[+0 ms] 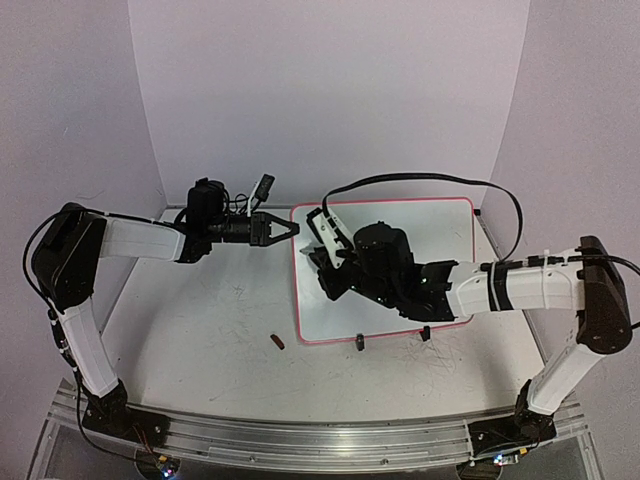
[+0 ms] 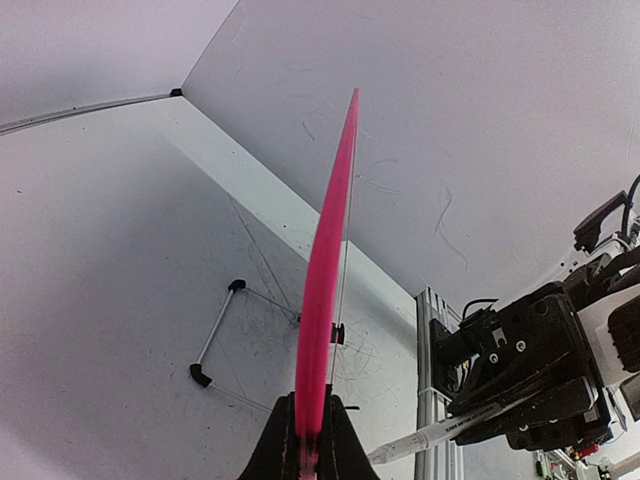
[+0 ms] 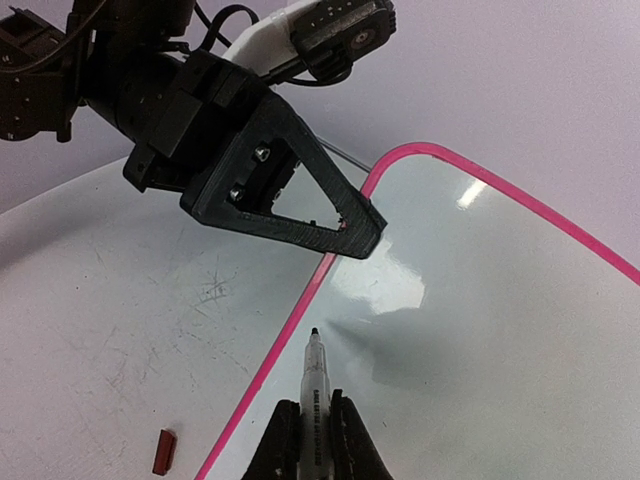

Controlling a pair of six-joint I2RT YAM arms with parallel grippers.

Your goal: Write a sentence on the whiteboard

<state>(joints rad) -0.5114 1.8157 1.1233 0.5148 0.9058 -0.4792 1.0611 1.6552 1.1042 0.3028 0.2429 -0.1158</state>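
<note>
The whiteboard (image 1: 430, 250) has a pink frame and lies right of centre on the table; its surface (image 3: 480, 330) looks blank. My left gripper (image 1: 287, 229) is shut on the board's left frame edge (image 2: 322, 290) near the far corner, its jaws (image 2: 310, 430) pinching the pink rim. In the right wrist view its black fingers (image 3: 345, 225) clamp the frame. My right gripper (image 3: 313, 425) is shut on a white marker (image 3: 315, 385) whose black tip points at the board just inside the left edge. I cannot tell whether the tip touches. The marker (image 2: 440, 435) also shows beside the frame.
A small red cap (image 1: 278, 342) (image 3: 164, 451) lies on the scuffed grey table left of the board's near corner. Two black clip feet (image 1: 360, 343) sit on the board's near edge. White walls enclose the back and sides; an aluminium rail (image 1: 300, 440) runs along the near edge.
</note>
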